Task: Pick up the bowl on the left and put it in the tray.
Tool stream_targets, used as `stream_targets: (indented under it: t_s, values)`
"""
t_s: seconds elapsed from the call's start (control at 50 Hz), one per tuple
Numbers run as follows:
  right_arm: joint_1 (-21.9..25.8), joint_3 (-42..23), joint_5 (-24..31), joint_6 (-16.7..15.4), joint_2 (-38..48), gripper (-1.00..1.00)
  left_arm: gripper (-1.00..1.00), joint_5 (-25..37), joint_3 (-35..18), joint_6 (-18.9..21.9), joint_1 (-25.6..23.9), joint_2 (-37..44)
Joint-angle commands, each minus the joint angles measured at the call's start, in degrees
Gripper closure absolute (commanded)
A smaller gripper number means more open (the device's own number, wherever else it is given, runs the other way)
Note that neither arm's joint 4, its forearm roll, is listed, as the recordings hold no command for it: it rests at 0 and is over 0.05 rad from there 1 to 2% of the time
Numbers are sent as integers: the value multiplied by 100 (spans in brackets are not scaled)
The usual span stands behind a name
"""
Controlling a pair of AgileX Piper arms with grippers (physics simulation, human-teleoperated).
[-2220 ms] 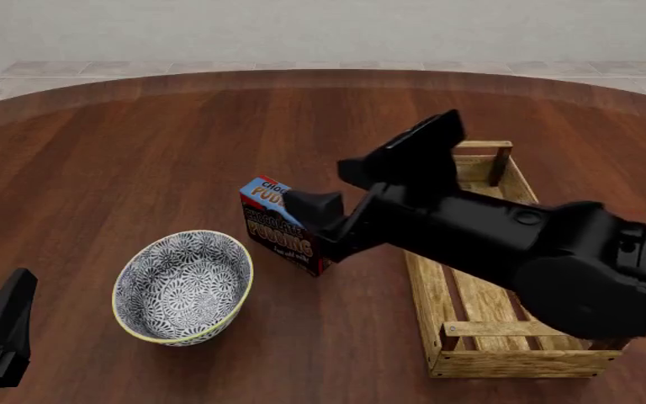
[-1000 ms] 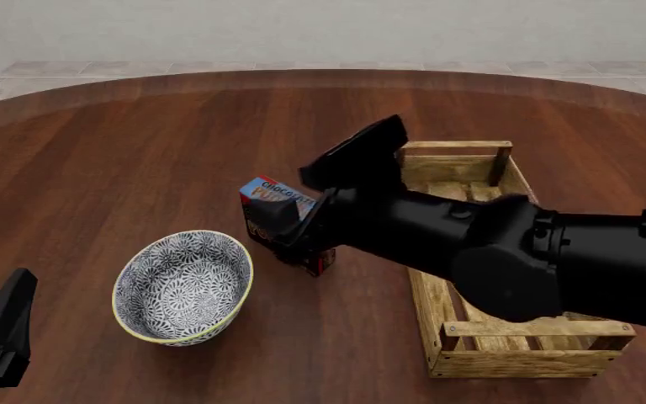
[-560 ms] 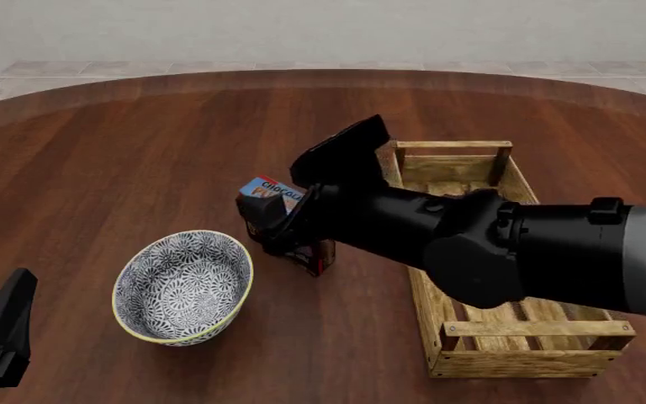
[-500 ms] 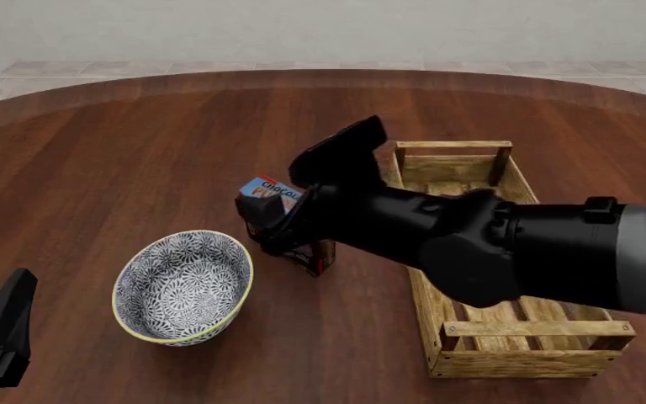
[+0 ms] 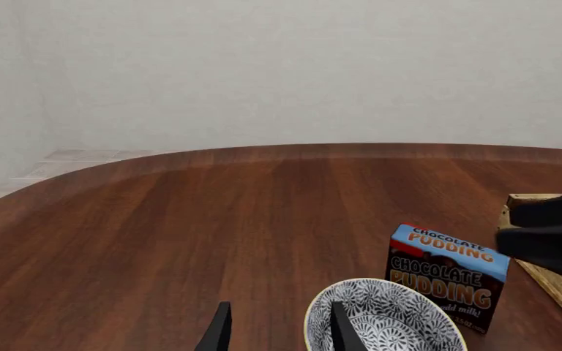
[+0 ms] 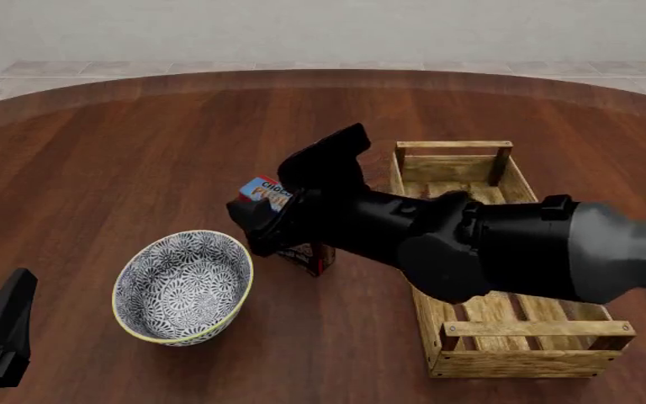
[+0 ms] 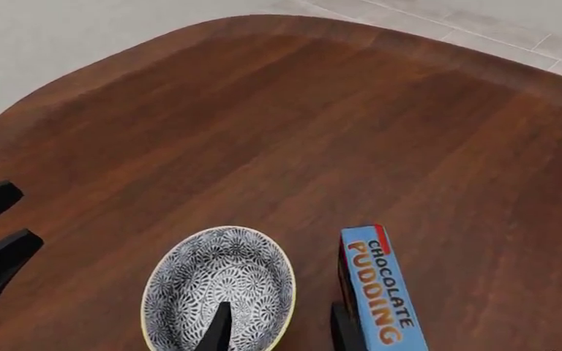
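Approach step: reaching w/ right gripper (image 7: 273, 327), fingers parted, empty, above gap btwn blue-and-white floral ceramic bowl (image 6: 184, 286) and blue-brown pudding box (image 6: 269, 192). Bowl sitting on table left of slatted wooden tray (image 6: 510, 328). Next: lowering over near rim, clamping. Left gripper (image 5: 276, 329) idling open.
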Motion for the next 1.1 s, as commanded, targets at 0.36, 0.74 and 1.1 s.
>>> stream_targets:
  t_s: [0.36,0.74,1.1]
  values:
    - [-22,-225,-104,116,526,-100,-100,0,0,0,0,0]
    - [-104,-350,-87,131,678,-100,-100,0,0,0,0,0]
    - [-140,-462,-114,161,853,-100,-100,0,0,0,0,0]
